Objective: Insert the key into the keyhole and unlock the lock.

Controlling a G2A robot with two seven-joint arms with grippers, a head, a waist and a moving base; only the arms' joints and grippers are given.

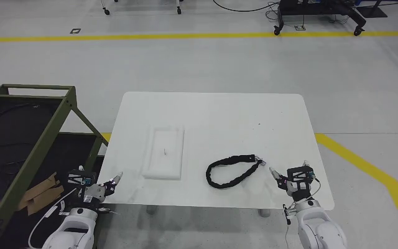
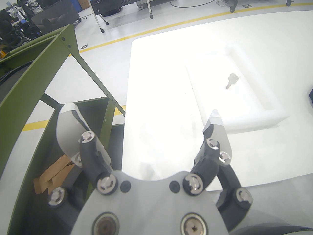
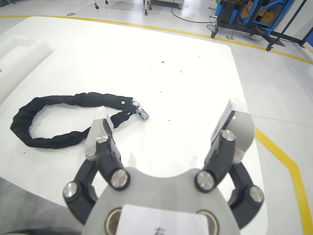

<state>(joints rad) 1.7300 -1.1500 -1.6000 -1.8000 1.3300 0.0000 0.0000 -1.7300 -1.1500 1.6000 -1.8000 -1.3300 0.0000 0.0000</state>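
Gently pinch the small, stiff, slippery-looking key (image 2: 231, 79), loose in the white tray (image 2: 269, 118), by its round head. Steady the floppy chain lock (image 3: 80, 97) at its metal cylinder (image 3: 143, 116); start with left gripper (image 2: 141, 112) and right gripper (image 3: 167, 113) fingers spread wide, empty

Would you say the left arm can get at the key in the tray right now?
Probably yes: the left claw is open, and only the tray rim lies between it and the key.

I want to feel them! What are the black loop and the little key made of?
Black loop: probably a soft cloth sleeve; it looks matte and wrinkly. Its end piece: shiny, likely metal. Key: dull grey, probably metal, too small to be sure.
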